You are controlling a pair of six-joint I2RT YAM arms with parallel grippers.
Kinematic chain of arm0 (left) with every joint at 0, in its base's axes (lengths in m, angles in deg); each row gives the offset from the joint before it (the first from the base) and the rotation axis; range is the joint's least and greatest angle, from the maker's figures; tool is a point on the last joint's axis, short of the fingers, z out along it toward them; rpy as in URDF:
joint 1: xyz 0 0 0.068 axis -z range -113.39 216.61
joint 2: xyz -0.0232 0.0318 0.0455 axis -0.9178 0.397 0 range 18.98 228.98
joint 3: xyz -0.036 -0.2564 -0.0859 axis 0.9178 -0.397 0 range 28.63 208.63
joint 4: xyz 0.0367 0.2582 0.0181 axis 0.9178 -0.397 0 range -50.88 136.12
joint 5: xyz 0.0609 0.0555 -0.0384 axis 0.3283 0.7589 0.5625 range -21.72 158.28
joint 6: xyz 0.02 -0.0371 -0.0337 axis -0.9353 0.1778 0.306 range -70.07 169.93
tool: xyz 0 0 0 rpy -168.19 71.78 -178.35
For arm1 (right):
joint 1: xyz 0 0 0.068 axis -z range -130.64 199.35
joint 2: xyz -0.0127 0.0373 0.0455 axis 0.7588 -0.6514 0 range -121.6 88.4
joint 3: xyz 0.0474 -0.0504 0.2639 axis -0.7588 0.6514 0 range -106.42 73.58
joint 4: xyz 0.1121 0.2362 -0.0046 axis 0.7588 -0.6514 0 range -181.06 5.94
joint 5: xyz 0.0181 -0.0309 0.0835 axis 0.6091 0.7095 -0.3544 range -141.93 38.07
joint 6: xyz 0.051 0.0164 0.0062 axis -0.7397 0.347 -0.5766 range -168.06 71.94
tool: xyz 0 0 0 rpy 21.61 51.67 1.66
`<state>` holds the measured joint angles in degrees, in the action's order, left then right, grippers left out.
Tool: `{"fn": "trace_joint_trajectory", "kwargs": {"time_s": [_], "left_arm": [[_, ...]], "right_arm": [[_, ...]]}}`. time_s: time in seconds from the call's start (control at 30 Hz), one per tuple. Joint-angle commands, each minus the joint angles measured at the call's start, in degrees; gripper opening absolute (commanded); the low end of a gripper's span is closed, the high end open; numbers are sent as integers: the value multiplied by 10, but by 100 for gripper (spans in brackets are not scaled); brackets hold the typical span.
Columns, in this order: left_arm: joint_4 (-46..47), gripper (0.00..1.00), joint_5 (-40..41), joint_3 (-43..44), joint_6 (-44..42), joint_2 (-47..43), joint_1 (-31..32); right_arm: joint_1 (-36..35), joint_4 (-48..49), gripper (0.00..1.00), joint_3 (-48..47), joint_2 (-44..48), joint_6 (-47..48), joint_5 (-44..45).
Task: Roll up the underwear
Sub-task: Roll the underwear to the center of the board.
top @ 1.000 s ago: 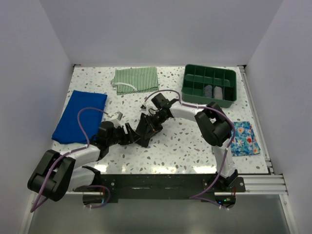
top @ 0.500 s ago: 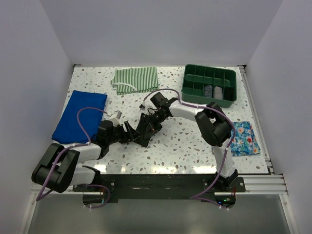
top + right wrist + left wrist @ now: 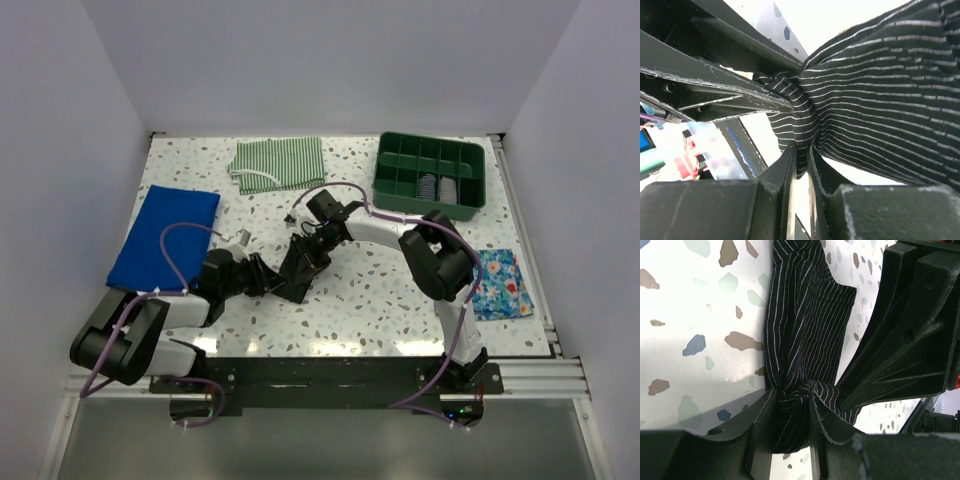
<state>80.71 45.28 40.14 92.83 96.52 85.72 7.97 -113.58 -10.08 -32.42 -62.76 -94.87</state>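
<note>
Top external view: a blue cloth (image 3: 165, 238) lies far left of the green tray (image 3: 405, 206). Closer to the tray, the left tool (image 3: 274, 281) has its fingers (image 3: 759, 432) pressed in on a bunched end of the underwear (image 3: 805, 330), dark with thin stripes, which lies on the speckled surface (image 3: 380, 300) below and left of the tray. The right tool (image 3: 303, 258) pinches another fold, its jaws nearly together. A floral cloth (image 3: 500, 284) lies below the tray's right end.
</note>
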Motion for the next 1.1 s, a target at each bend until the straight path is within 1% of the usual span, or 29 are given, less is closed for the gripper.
{"fn": "trace_joint_trajectory", "kwargs": {"time_s": [0.0,0.03,0.13,0.17,0.33,0.37,0.43,0.5,0.57,0.6,0.67,0.7,0.77,0.8,0.83,0.87,0.9,1.03,1.07], "left_arm": [[-39,31,2,20,-27,26,-4],[-43,28,0,25,-33,28,-4],[-58,25,-6,38,-43,34,-4],[-61,25,-12,40,-45,36,-4],[-90,20,-21,58,-62,40,-3],[-103,18,-23,64,-66,41,-3],[-114,14,-24,70,-74,48,-2],[-121,14,-27,75,-76,53,2],[-129,10,-27,82,-76,60,9],[-132,9,-26,85,-74,62,14],[-146,8,-10,93,-72,62,28],[-152,8,-4,95,-68,61,34],[-167,7,12,102,-62,62,45],[-171,7,16,105,-59,63,49],[-175,6,20,108,-57,66,51],[-183,6,29,109,-57,66,58],[-189,6,34,112,-57,67,60],[-215,6,47,127,-57,69,67],[-227,6,51,130,-56,69,68]], "right_arm": [[-6,-2,4,-10,-8,-7,21],[-7,-2,4,-5,-8,-8,31],[-14,-8,4,2,-10,-9,61],[-17,-11,4,3,-12,-8,88],[-33,-8,4,19,-15,-19,148],[-36,-9,4,18,-16,-22,174],[-45,-18,4,17,-18,-22,197],[-55,-22,4,16,-16,-24,235],[-61,-26,5,17,-14,-31,267],[-67,-26,9,19,-12,-33,294],[-70,-20,12,28,-5,-44,308],[-74,2,14,49,16,-45,314],[-75,31,26,75,47,-49,330],[-76,58,31,102,81,-48,334],[-77,71,39,115,103,-45,350],[-79,81,45,127,123,-41,357],[-80,100,48,146,160,-37,363],[-98,111,50,172,220,0,405],[-117,112,51,175,229,6,427]]}}
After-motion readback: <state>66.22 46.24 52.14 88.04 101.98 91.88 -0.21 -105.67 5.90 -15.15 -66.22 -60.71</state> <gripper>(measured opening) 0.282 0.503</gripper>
